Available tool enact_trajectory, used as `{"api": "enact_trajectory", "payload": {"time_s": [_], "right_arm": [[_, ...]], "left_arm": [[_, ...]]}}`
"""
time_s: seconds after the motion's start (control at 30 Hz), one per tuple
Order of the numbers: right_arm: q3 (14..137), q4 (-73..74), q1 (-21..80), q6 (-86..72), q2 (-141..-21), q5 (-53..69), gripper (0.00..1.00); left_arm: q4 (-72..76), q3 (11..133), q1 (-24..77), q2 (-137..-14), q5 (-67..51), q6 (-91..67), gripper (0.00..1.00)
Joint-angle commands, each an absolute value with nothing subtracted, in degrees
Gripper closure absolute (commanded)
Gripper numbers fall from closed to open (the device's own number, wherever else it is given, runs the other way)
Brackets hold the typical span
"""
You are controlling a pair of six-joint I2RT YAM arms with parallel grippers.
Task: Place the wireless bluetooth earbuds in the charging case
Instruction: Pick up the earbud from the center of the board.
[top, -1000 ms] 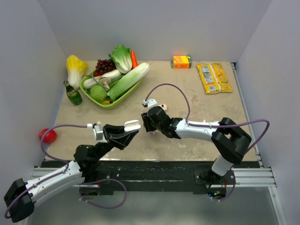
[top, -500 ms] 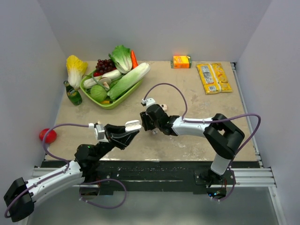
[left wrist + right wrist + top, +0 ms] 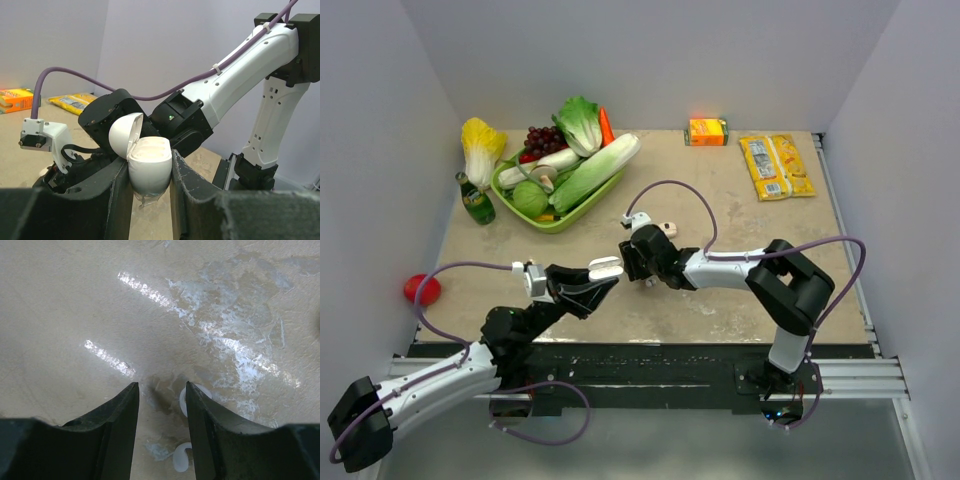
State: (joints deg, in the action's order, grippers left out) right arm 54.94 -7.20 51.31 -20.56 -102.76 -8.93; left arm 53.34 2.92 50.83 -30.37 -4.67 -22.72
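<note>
The tan table (image 3: 750,215) carries a green tray of vegetables (image 3: 558,224) at its far left corner and a yellow snack packet (image 3: 776,166) at its far right corner. Toward the middle of the near edge, the left gripper (image 3: 149,176) is clenched on the charging case (image 3: 150,156), which sits raised above the table with its lid tipped open. Just beside it, the right gripper (image 3: 161,386) points down with its jaws parted, grasping nothing. Two wireless bluetooth earbuds (image 3: 181,458) lie on the table by one finger.
</note>
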Motion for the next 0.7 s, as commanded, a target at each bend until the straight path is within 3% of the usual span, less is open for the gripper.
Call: {"api": "enact_trajectory", "payload": {"time_s": [0.0, 0.67], "right_arm": [[53.97, -8.09, 50.89, -21.09, -101.78, -10.37, 0.54], [51.24, -5.54, 50.80, -21.44, -98.00, -14.32, 0.55]], "left_arm": [[55.46, 0.00, 51.24, -30.67, -4.48, -21.36, 1.00], [55.46, 0.00, 51.33, -30.94, -3.96, -21.53, 1.00]]}}
